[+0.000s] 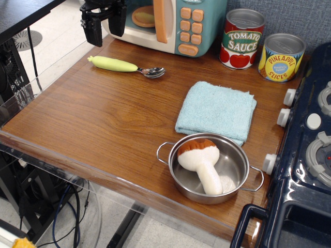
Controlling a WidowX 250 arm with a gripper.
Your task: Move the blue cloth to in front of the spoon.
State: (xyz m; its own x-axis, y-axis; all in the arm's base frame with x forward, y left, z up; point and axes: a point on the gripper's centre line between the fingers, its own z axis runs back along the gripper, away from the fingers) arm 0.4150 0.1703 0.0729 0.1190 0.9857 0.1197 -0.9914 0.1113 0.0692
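The blue cloth (216, 110) lies flat and folded on the wooden table (103, 124), right of centre, its near edge touching the steel pot (207, 170). The spoon (125, 65) with its yellow-green handle and shiny bowl lies at the back left, handle pointing left. My gripper (105, 25) hangs at the top left, above and behind the spoon's handle, far from the cloth. Its two black fingers (93, 28) stand apart and hold nothing.
The pot holds a toy mushroom (200, 160). A toy microwave (173, 23) stands at the back. A tomato sauce can (242, 39) and a pineapple slices can (281, 58) stand at the back right. A toy stove (310, 150) borders the right side.
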